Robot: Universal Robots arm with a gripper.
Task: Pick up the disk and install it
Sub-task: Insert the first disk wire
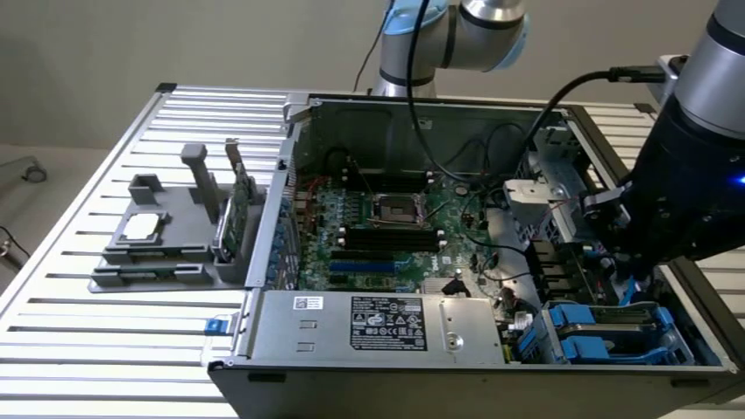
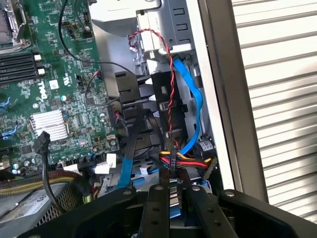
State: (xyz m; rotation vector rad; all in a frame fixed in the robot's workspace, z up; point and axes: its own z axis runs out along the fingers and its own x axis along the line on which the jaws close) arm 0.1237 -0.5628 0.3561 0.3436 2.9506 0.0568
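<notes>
Wrist view puts my gripper [image 2: 171,193] low in a corner of the open computer case [image 1: 268,236], just above the cable bundle [image 2: 181,161], because that is where drives mount. I cannot tell whether it is clamped on anything. The disk [image 1: 599,336] looks seated there, its blue carrier facing up for access.

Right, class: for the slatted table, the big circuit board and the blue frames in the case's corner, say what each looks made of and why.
Slatted table: metal, probably aluminium; pale silver ribs with a dull sheen.
Circuit board: green laminate, likely fibreglass; matte, carrying soldered parts.
Blue frames: plastic by the look; saturated colour, moulded shapes, slight gloss.
</notes>
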